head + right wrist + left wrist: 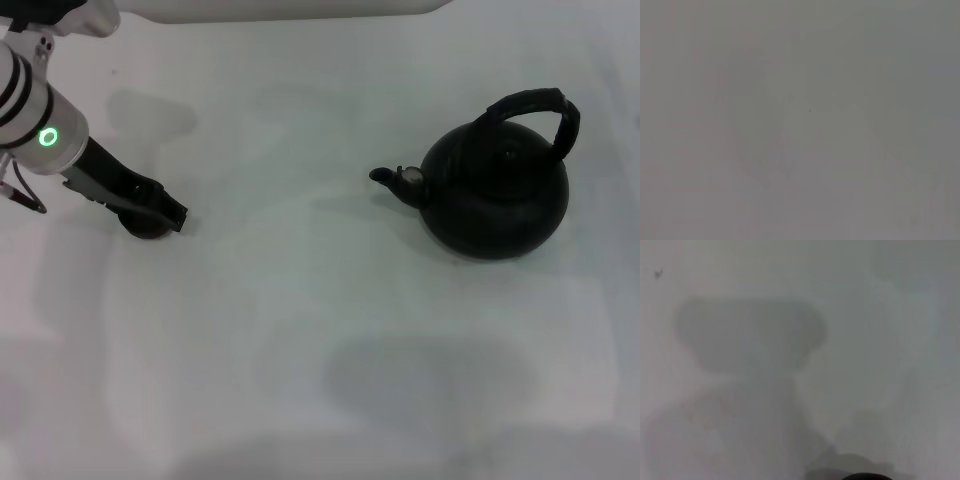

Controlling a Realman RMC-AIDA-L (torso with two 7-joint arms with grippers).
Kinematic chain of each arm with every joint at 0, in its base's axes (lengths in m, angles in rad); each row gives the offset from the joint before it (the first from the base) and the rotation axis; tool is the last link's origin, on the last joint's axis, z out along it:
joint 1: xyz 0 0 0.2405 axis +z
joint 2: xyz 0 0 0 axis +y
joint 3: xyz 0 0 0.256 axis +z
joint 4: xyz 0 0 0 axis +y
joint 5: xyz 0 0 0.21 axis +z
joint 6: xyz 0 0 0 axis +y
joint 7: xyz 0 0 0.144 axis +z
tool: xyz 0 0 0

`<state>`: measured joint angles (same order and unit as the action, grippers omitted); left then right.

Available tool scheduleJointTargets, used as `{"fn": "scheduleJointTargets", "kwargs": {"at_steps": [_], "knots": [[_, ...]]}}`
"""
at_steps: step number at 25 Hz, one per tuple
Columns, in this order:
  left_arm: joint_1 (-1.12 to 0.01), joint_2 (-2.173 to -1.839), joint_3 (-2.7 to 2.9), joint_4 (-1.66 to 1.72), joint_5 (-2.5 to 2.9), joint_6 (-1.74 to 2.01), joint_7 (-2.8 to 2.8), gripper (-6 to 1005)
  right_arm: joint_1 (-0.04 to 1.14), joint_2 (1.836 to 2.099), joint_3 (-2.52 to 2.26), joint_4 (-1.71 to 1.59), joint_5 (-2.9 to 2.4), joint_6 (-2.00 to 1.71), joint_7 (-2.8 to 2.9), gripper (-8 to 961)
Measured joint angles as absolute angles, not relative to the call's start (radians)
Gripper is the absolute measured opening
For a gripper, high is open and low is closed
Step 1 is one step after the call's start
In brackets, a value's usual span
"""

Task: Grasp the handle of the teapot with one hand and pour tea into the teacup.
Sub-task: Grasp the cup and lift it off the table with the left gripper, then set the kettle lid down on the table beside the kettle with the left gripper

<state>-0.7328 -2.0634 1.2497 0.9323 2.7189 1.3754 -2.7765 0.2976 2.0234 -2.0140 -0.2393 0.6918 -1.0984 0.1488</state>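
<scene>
The left gripper [165,212] sits over the tiny round black teacup [145,226]; whether it grips it, I cannot tell. Well off to its right stands the big round matte-black teapot [495,195], spout pointing back toward it, ribbed arched handle [535,108] on top. The right arm is unseen.

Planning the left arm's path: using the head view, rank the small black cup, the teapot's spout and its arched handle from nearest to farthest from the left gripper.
1. The tiny round black teacup, directly under the left gripper on the left side of the white table.
2. The short spout of the round matte-black teapot, pointing toward the gripper.
3. The thick black arched handle, far right.
</scene>
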Motion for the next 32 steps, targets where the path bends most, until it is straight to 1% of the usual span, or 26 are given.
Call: {"fn": "scheduleJointTargets", "kwargs": {"at_steps": [3,8,13,16,19,27,32], "knots": [[-0.735,-2.060,1.252,0.929,2.722,1.378,-2.780,862,0.298,2.023,-2.016,-0.239,0.692,-1.098,0.149,859],[-0.735,-2.060,1.251,0.934,2.725,1.381,-2.780,816,0.298,2.023,-2.019,-0.240,0.692,-1.098,0.149,858],[-0.737,-2.061,1.248,0.962,2.726,1.381,-2.782,699,0.298,2.023,-2.018,-0.242,0.692,-1.098,0.149,858],[-0.750,-2.066,1.255,0.998,2.720,1.381,-2.779,699,0.298,2.023,-2.017,-0.242,0.692,-1.098,0.149,858],[-0.788,-2.072,1.297,1.003,2.687,1.382,-2.770,698,0.298,2.023,-2.017,-0.242,0.692,-1.098,0.149,858],[-0.884,-2.075,1.514,0.994,2.550,1.379,-2.769,698,0.298,2.023,-2.021,-0.244,0.692,-1.094,0.149,857],[-0.914,-2.078,1.655,0.993,2.511,1.376,-2.793,699,0.298,2.023,-2.023,-0.245,0.692,-1.088,0.149,857]]}}
